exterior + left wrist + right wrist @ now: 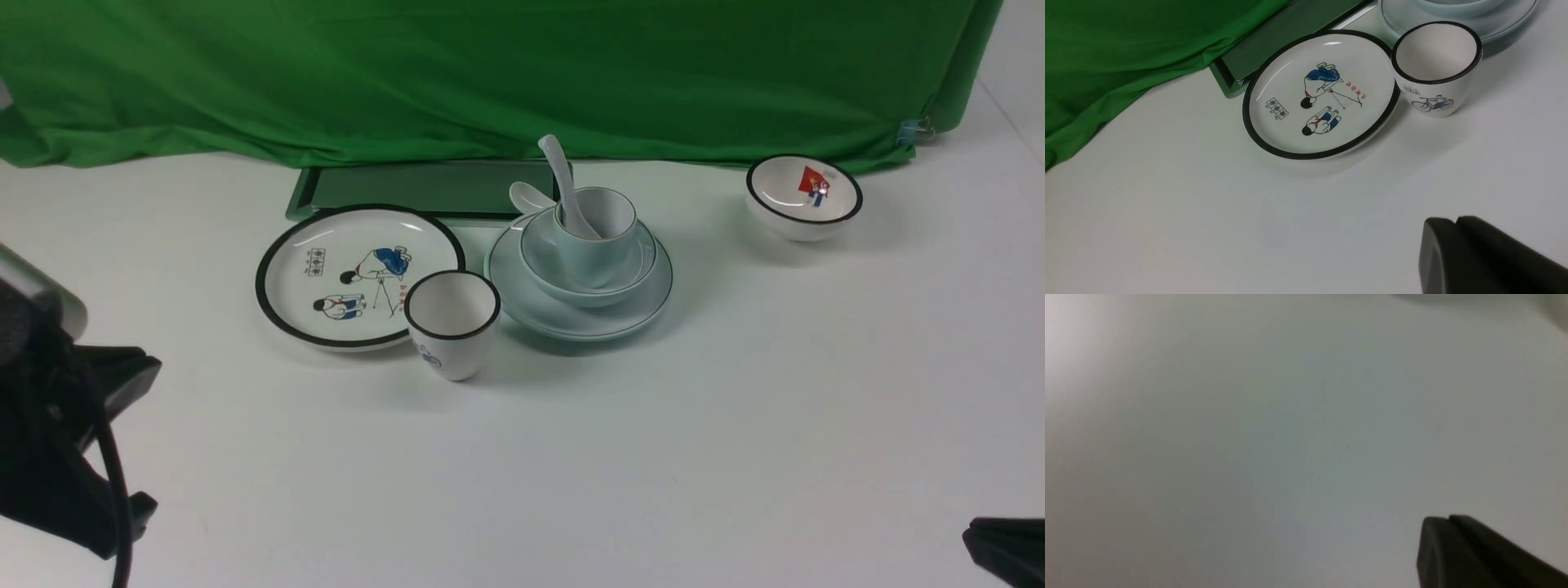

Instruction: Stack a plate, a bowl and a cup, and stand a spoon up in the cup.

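The stack is looking complete at 12 o'clock on the table (735, 425): the plate (571, 322) is lying flat, the bowl (633, 273) is sitting in it, the cup (600, 253) is standing in the bowl, and the spoon (563, 184) is leaning in the cup with its upper end pointing toward 11 o'clock. The left gripper (1455, 222) is hanging at 8 o'clock, clenched on nothing, and the right gripper (1448, 519) is moving at 4 o'clock, likewise closed and empty, both well apart from the stack. Main hazard, in my judgement: the spoon is resting only against the cup rim, so any jolt is risking it sliding round or tipping the cup, which is looking slightly off upright in the curved bowl. Second hazard: the black-rimmed cup (451, 322) is standing just beside the plate's rim at 8 o'clock of the stack, in front of the cartoon plate (343, 261); an arm sweeping inward from the left is likely to be knocking it into the stack. A further white spoon (526, 196) is lying at the plate's 11 o'clock edge — whether it is touching the bowl I cannot tell
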